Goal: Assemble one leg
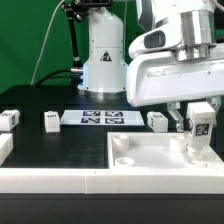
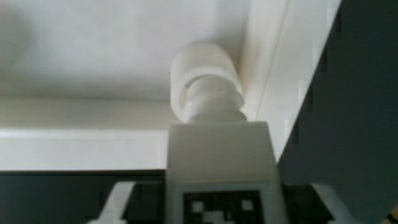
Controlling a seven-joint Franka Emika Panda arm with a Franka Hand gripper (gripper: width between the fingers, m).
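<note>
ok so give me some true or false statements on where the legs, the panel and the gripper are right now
1. The gripper is shut on a leg. True.
2. The held leg hangs over bare table, well away from the white panel. False: it is over the white panel, near the panel's corner on the exterior view's right.
3. Three loose legs sit on the black table. True.
4. The marker board lies on top of the panel. False: the marker board lies on the table behind the panel.
5. A loose leg sits on the marker board. False: the loose legs sit beside it.
</note>
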